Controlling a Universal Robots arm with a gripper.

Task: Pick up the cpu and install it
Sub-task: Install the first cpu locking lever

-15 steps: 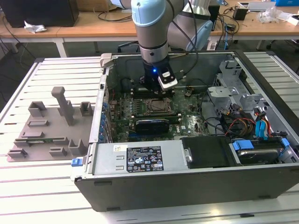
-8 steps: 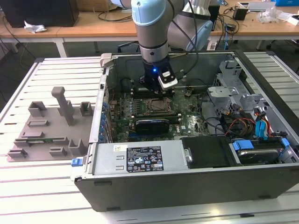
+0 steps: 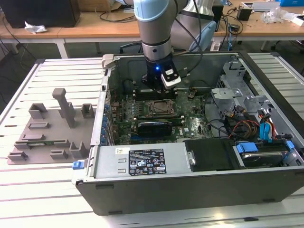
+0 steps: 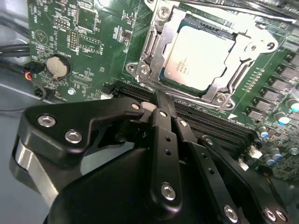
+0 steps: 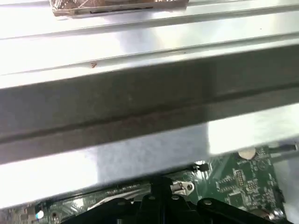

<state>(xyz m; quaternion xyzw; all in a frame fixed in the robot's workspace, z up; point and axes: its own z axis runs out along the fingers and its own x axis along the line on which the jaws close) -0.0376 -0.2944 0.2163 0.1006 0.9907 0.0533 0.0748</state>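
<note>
My end effector [image 4: 161, 100] is clenched, empty, just beside the cpu [image 4: 198, 58] seated in its socket [image 4: 154, 46]. I judge the cpu light, rigid, fragile; grip by edges.

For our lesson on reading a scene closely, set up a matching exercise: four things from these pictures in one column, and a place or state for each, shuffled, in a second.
Things
1. cpu
2. claw
3. coin battery
4. grey tray

Places or states
A. outside the case, at the exterior view's left
B. seated in the socket frame
C. round and silver, on the green board
D. just above the board, holding nothing

Pairs: 1-B, 2-D, 3-C, 4-A
</note>
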